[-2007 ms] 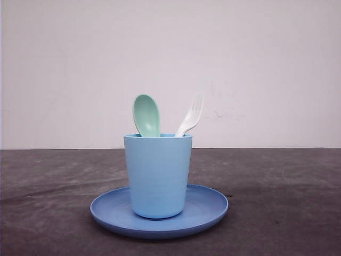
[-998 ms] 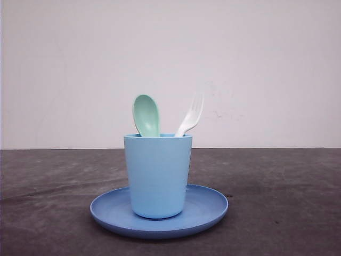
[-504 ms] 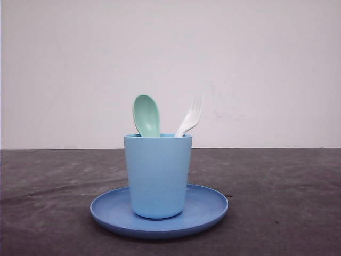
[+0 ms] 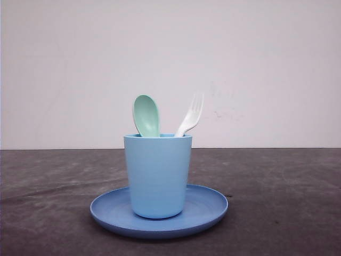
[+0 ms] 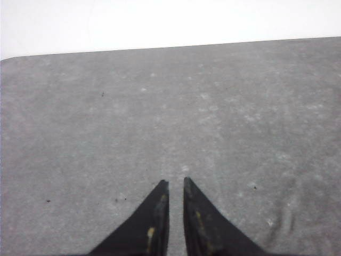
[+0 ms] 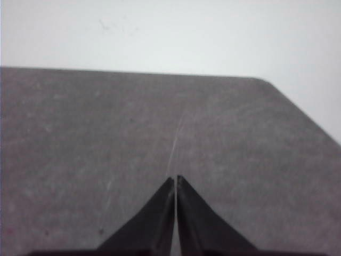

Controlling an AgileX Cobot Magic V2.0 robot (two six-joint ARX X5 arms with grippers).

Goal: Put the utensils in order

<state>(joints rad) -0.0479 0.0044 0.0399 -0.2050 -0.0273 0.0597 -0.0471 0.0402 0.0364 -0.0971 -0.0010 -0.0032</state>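
Utensils upright in cup; left arm idle, right arm moving over bare table.
Spoon (image 4: 146, 115) and fork (image 4: 191, 115) stand in cup (image 4: 157, 176) on plate (image 4: 210, 205), likely for access. Left gripper (image 5: 176, 184) closed, right gripper (image 6: 176, 178) closed; both empty.

The cup (image 4: 158, 176) hid the handles of the spoon (image 4: 146, 115) and the fork (image 4: 191, 116), so only their top ends stuck out above its rim. The cup also hid the middle of the plate (image 4: 208, 205). In both wrist views, the picture's edge cut off the dark fingers of the left gripper (image 5: 176, 184) and the right gripper (image 6: 175, 179). The right wrist view was blurry, and the bench (image 6: 80, 133) looked soft and fuzzy there.
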